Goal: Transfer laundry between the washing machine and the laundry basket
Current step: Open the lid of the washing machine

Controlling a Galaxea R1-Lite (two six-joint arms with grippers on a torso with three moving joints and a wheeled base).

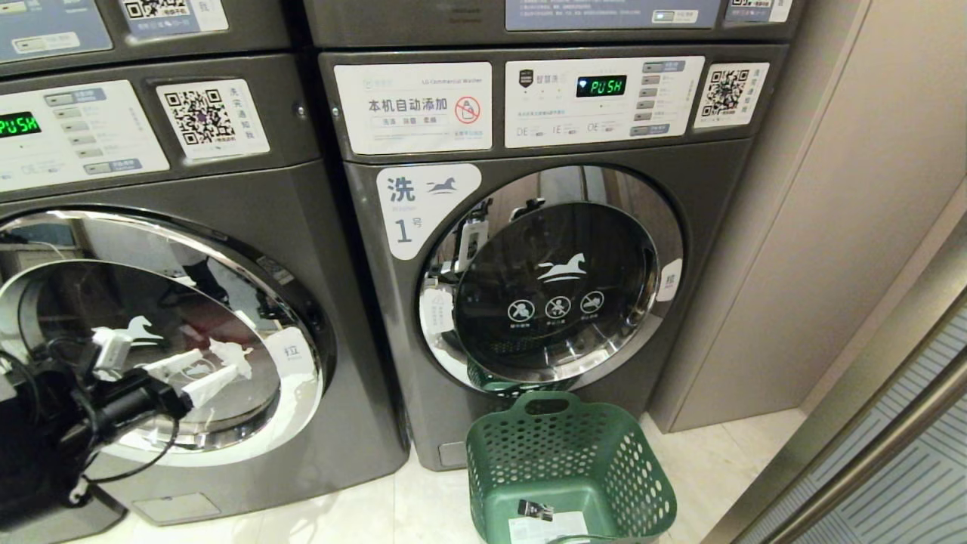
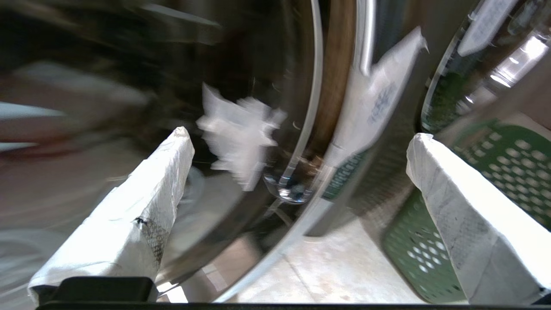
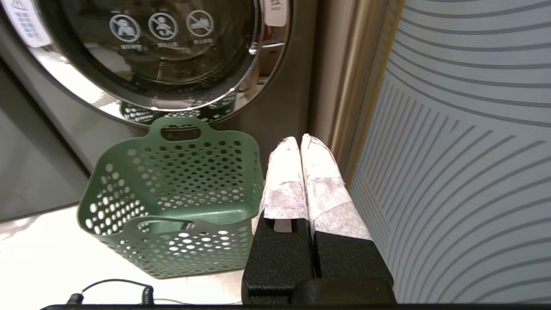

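The washing machine [image 1: 227, 227] is the dark grey front-loader on the left; its round glass door [image 1: 151, 340] is closed and its number label is out of view. My left gripper [image 1: 217, 364] hangs open just in front of that glass with nothing between its white-wrapped fingers [image 2: 142, 202]. A reddish patch shows behind the glass, and I cannot tell whether it is laundry. The green laundry basket [image 1: 566, 453] stands on the floor before the right-hand machine, with no garments showing in it. My right gripper [image 3: 301, 138] is shut and empty beside the basket [image 3: 172, 193].
The like machine marked 1 [image 1: 529, 264] stands to the right with its door closed. A beige wall panel [image 1: 831, 227] and a ribbed striped panel [image 3: 465, 150] close off the right side. Pale floor tiles [image 1: 423, 506] lie in front of the machines.
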